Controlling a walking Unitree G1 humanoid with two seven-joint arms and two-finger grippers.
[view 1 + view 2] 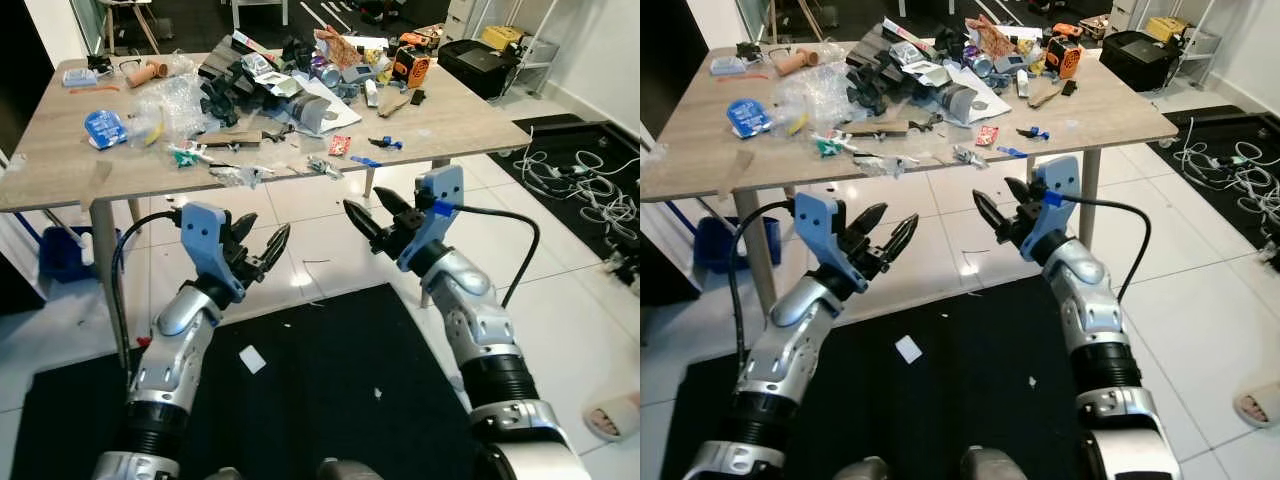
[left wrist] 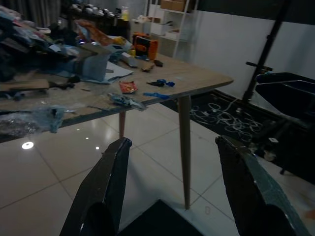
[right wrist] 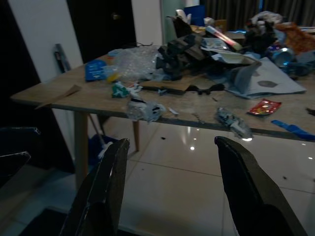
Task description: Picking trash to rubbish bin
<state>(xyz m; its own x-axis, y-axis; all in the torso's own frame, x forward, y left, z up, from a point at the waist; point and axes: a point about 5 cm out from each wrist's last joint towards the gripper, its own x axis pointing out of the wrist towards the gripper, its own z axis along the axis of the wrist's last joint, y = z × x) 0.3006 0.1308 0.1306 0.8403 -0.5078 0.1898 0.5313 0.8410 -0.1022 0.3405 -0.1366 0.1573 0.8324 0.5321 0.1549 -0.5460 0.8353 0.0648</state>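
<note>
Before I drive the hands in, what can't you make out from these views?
- Dark heaped trash pile on the wooden table: items overlap, so single pieces are unclear in the head views.
- Table's far left end: cut off by the picture edge.
- Pink slipper on the white tiled floor: cut by the corner.
- Both wrist views: dim.

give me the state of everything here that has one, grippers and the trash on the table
left gripper: open, empty, raised short of the table
right gripper: open, empty, raised near the table edge
table: cluttered with trash
red wrapper: lying flat near the front edge
clear plastic bag: crumpled
orange cup: on its side
</note>
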